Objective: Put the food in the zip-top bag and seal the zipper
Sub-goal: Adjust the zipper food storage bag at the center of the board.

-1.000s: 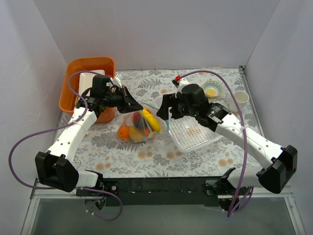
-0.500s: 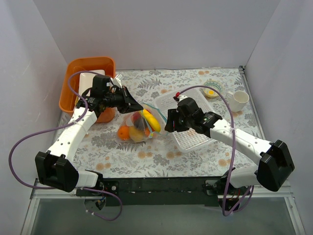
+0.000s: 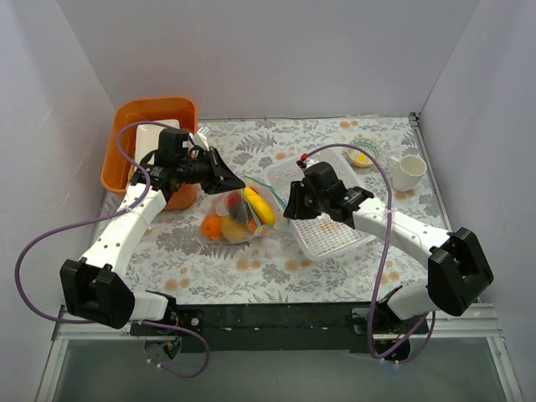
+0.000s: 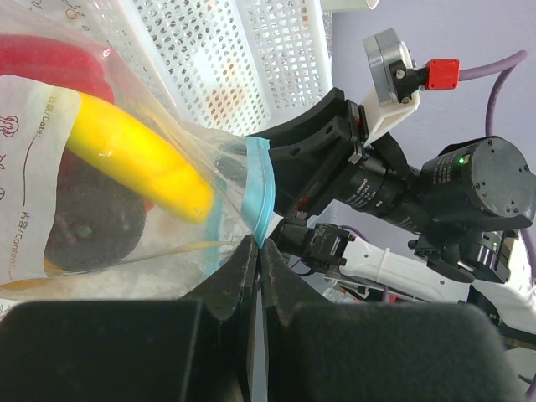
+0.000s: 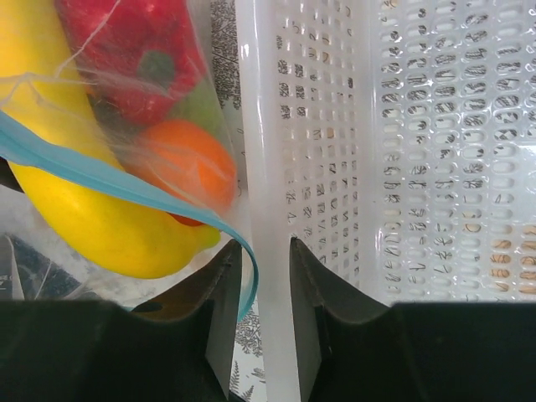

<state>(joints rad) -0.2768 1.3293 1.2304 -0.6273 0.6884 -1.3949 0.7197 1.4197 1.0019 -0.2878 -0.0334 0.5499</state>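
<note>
The zip-top bag (image 3: 234, 219) lies mid-table holding the food: a banana (image 3: 260, 205), an orange (image 3: 213, 226) and other pieces. My left gripper (image 3: 235, 183) is shut on the light blue zipper (image 4: 260, 197) at the bag's mouth (image 4: 258, 244). The banana (image 4: 134, 163) and a dark purple ball (image 4: 88, 226) show through the plastic. My right gripper (image 3: 290, 207) is open (image 5: 257, 260) at the bag's right edge. The zipper (image 5: 100, 172) curves between its jaws beside the basket's rim. The banana (image 5: 100, 218), an orange (image 5: 188, 163) and the red pepper piece (image 5: 134, 50) lie just ahead.
The white perforated basket (image 3: 335, 234) sits right of the bag, its rim against my right gripper. An orange bin (image 3: 126, 138) stands back left. A small bowl (image 3: 362, 155) and a white cup (image 3: 409, 170) stand back right. Walls enclose the table.
My right arm has dropped from above the basket and brought its gripper to the bag's right edge. The left arm still holds the zipper, unmoved.
</note>
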